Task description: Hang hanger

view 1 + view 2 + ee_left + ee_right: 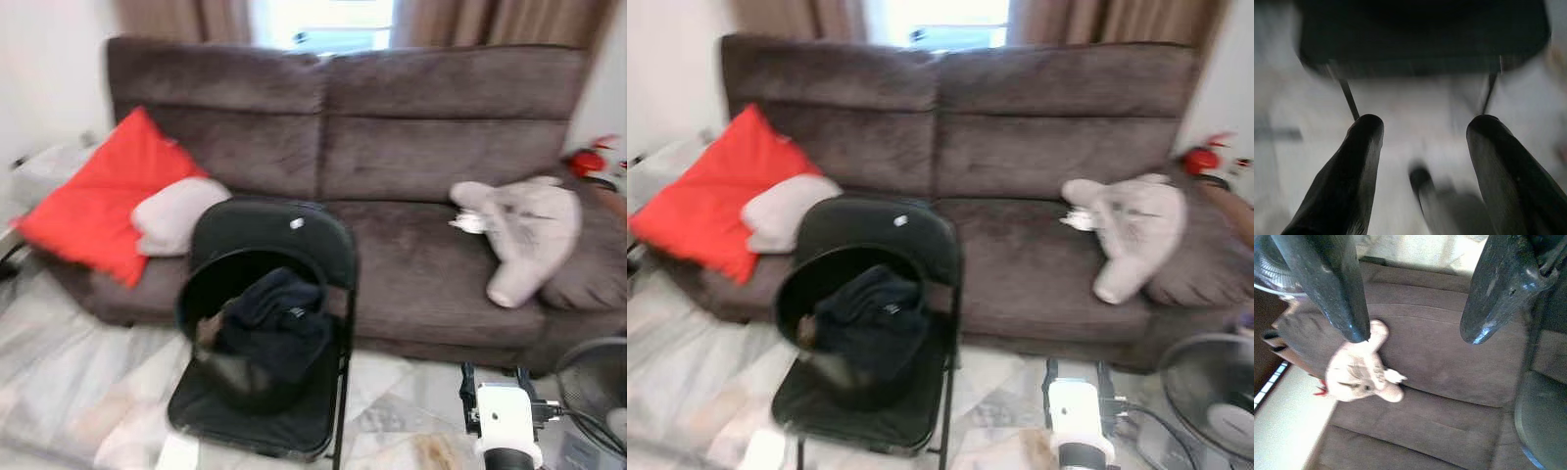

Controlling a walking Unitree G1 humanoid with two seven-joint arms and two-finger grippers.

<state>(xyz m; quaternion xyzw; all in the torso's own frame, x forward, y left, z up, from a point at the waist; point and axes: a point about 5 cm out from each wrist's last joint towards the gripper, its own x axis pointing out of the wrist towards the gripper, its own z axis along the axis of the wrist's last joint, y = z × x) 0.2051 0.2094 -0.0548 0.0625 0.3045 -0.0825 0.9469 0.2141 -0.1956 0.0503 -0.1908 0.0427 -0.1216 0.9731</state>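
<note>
A: Where is the hanger?

B: It cannot be made out; the head views are blurred. A black folding chair stands on the marble floor just in front of the sofa. A round black basket sits on its seat, with dark clothes heaped inside.

A: And the left gripper?

B: It is low, pointing down at the front edge of the chair's seat and its thin legs. Its fingers are spread wide with nothing between them. That view is smeared too.

A: The right gripper?

B: It points at the sofa seat, and its fingers are also spread apart and bare. Beyond them lies a pale plush toy on the cushions, with the edge of the chair to one side. The right arm shows at the bottom of the head view, near a fan standing on the floor.

A: What else is on the sofa?

B: A red cushion leans at the robot's left end, with a pale cushion touching it. The plush toy lies towards the right end, well apart from both. Behind the sofa back, a bright window sits between brown curtains.
</note>
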